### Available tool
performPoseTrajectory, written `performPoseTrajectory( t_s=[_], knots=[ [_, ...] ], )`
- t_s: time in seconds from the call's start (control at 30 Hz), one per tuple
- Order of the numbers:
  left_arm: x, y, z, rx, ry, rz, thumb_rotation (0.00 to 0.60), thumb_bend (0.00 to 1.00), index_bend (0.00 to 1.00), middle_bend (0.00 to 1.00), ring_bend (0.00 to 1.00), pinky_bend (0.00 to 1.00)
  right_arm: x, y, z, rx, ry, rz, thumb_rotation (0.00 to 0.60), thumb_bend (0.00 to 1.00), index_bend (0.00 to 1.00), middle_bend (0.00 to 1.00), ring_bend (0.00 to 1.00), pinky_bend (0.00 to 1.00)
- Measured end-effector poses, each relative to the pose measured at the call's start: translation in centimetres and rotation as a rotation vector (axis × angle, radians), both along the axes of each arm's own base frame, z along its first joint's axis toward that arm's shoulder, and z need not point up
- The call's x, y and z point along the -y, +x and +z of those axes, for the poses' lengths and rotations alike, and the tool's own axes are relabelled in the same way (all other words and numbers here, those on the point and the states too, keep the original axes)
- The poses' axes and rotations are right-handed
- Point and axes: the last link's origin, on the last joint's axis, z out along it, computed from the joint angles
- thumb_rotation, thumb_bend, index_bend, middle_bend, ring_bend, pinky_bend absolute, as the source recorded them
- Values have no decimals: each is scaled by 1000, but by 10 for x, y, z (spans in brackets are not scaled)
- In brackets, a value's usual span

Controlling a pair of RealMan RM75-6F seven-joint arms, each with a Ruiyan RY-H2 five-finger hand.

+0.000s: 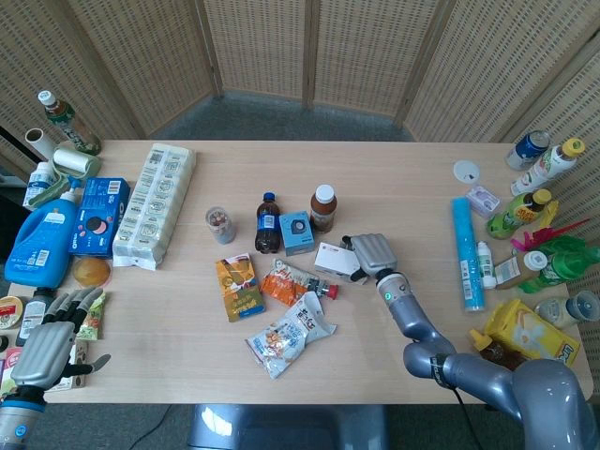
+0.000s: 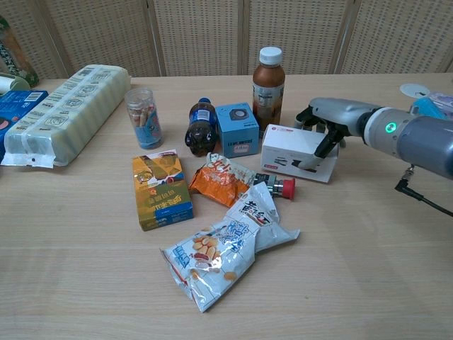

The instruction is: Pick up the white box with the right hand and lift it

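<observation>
White box (image 2: 299, 151) sits tilted just right of the brown-capped drink bottle (image 2: 268, 79) — our right hand (image 2: 330, 120) grasps its right end, while our left hand (image 1: 47, 349) hangs empty, fingers loosely spread.

One white box (image 2: 296, 151), two snack bags (image 2: 225, 256) (image 2: 221, 179), one brown-drink bottle (image 2: 268, 79), one cola bottle (image 2: 201, 127), two hands (image 1: 368, 253) (image 1: 49, 349).
</observation>
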Motion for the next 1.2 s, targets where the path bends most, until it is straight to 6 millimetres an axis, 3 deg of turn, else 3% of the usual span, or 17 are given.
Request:
performPoseTrajectory(
  t_s=[0.2, 0.4, 0.83, 1.03, 1.2],
  knots=[
    [0, 4, -4, 11, -9, -15, 600, 221, 43, 19, 0, 0, -6, -4, 28, 22, -60, 9, 600, 200, 684, 933, 621, 717],
    [8, 6, -2, 19, -2, -23, 600, 221, 41, 19, 0, 0, -18, 4, 65, 55, -107, 38, 600, 194, 683, 932, 622, 717],
    [22, 0, 4, 35, 14, -17, 600, 221, 43, 18, 0, 0, -41, 64, 161, 170, -299, 146, 600, 193, 682, 932, 621, 718],
    [25, -5, 4, 42, 16, -6, 600, 221, 42, 18, 0, 0, -47, 88, 187, 228, -371, 185, 600, 192, 680, 932, 621, 717],
    [24, -5, 2, 47, 13, -8, 600, 222, 43, 19, 0, 0, -52, 97, 196, 236, -388, 196, 600, 192, 680, 932, 621, 717]
  ],
)
